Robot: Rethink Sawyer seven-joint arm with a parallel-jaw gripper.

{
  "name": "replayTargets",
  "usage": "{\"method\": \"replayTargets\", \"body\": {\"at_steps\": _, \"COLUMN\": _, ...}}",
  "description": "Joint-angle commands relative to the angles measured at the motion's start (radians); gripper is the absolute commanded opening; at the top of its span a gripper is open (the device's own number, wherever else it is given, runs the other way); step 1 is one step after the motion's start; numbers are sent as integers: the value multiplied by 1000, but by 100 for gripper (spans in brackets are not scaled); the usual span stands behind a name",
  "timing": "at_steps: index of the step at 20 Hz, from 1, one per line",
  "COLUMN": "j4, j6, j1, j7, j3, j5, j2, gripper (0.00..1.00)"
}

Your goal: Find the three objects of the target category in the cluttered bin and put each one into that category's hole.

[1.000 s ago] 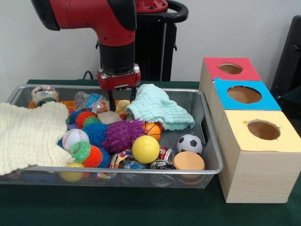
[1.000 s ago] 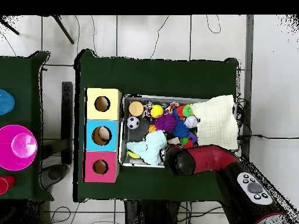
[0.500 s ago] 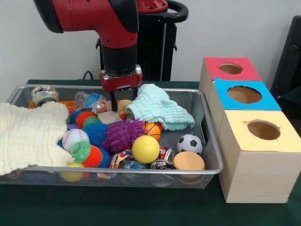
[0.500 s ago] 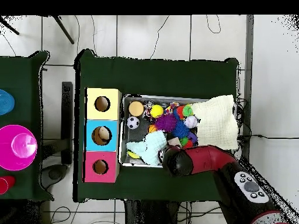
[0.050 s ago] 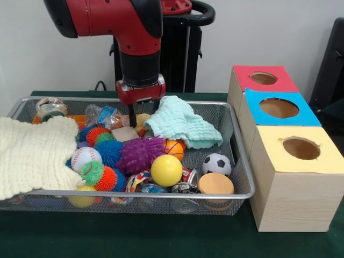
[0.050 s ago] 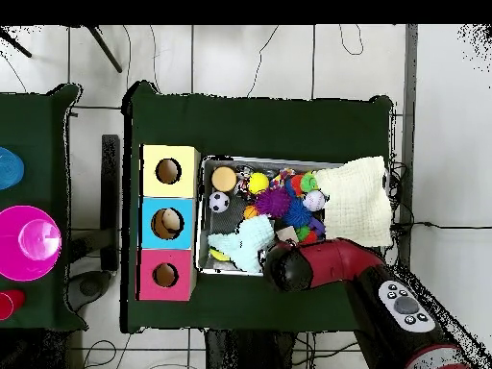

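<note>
Gripper point(image 5: 142, 112) above far side of wire bin point(image 5: 243, 177), fingers point(image 5: 131, 114) apart, empty, beside mint cloth point(image 5: 180, 123). Bin packed with balls, yellow ball point(image 5: 166, 170) near front. Three holed boxes point(image 5: 293, 177) beside bin on table point(image 5: 161, 236).

Lighting was bright, even and diffuse – shadows stayed soft under the silver wire mesh bin point(image 5: 236, 161), with no harsh glare.

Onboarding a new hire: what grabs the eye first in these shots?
The red arm's end effector hangs over the back of the wire bin, beside a mint cloth. The bin brims with bright balls, with a purple spiky ball mid-pile. Three boxes with holes stand beside it.
</note>
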Motion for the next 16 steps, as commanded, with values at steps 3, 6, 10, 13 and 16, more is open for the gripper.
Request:
{"method": "replayTargets", "body": {"at_steps": 3, "j4": -38, "j6": -59, "j1": 9, "j7": 39, "j3": -27, "j5": -71, "j2": 20, "gripper": 100}}
{"method": "replayTargets", "body": {"at_steps": 6, "j4": -39, "j6": -56, "j1": 12, "j7": 44, "j3": -35, "j5": -68, "j2": 20, "gripper": 100}}
{"method": "replayTargets", "body": {"at_steps": 10, "j4": -39, "j6": -45, "j1": 11, "j7": 37, "j3": -36, "j5": -62, "j2": 17, "gripper": 100}}
{"method": "replayTargets", "body": {"at_steps": 13, "j4": -41, "j6": -43, "j1": 12, "j7": 35, "j3": -38, "j5": -63, "j2": 17, "gripper": 0}}
{"method": "replayTargets", "body": {"at_steps": 16, "j4": -44, "j6": -41, "j1": 13, "j7": 30, "j3": -38, "j5": -66, "j2": 17, "gripper": 0}}
